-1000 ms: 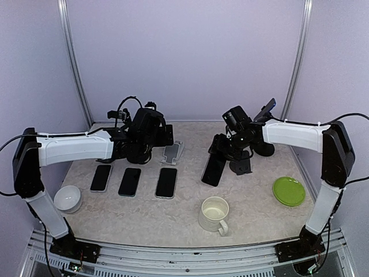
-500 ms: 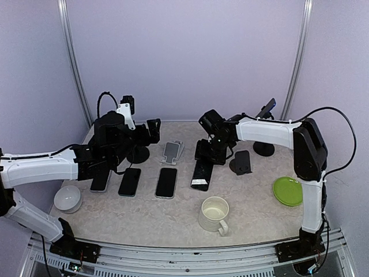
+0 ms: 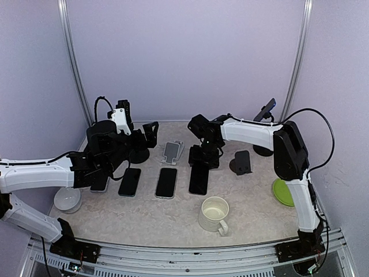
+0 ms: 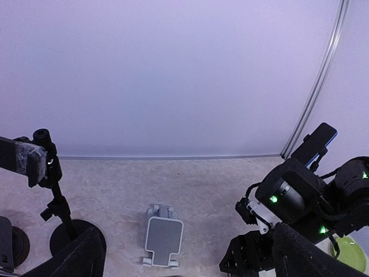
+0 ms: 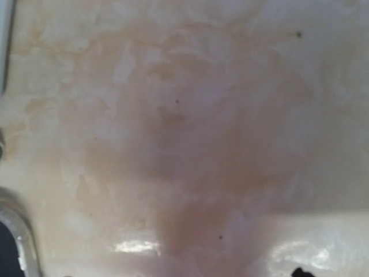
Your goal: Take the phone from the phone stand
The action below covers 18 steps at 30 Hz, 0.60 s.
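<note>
the phone [image 3: 199,180] lay flat on the table [image 3: 259,213] at five o'clock from the bare grey phone stand [image 3: 242,163], the right gripper [image 3: 204,157] clamped on its twelve o'clock end, the left gripper [image 3: 149,134] gaping. set-down seemed nearly done; next called for letting go, then lifting clear.

The right gripper [image 3: 204,157], sitting over the far end of the phone [image 3: 199,180], grips it. Your right wrist view gives only blurred table [image 5: 184,115] (its fingers are out of frame).
</note>
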### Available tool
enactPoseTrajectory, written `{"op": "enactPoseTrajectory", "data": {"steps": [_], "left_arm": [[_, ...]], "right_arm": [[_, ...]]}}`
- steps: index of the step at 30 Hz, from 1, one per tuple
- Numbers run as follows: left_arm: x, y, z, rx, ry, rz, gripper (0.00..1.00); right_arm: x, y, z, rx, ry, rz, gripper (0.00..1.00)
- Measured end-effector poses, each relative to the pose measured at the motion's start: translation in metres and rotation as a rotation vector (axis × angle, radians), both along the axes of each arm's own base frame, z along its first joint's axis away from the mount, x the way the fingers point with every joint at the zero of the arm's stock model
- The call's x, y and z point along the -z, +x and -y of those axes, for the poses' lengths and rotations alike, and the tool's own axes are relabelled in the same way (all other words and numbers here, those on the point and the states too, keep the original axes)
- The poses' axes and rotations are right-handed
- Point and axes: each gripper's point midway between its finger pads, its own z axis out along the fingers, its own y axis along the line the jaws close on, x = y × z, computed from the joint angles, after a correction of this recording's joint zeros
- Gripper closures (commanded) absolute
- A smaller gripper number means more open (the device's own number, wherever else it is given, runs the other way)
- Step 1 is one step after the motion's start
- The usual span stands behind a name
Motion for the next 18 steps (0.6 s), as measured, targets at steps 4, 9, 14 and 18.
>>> {"op": "enactPoseTrajectory", "data": {"steps": [4, 9, 14, 18], "left_arm": [[0.000, 0.000, 0.000, 0.000, -0.004, 0.002, 0.01], [0.004, -0.001, -0.001, -0.001, -0.002, -0.002, 0.01], [0.010, -0.003, -0.004, -0.004, 0.002, -0.008, 0.01], [0.011, -0.002, -0.006, -0.007, 0.001, -0.010, 0.01]], "right_arm": [[0.010, -0.005, -0.002, -0.012, -0.015, -0.030, 0.40], [0.021, -0.016, -0.004, -0.039, -0.048, -0.066, 0.38], [0.032, -0.024, -0.002, -0.051, -0.079, -0.095, 0.27], [0.032, -0.024, -0.002, -0.051, -0.086, -0.093, 0.15]]}}
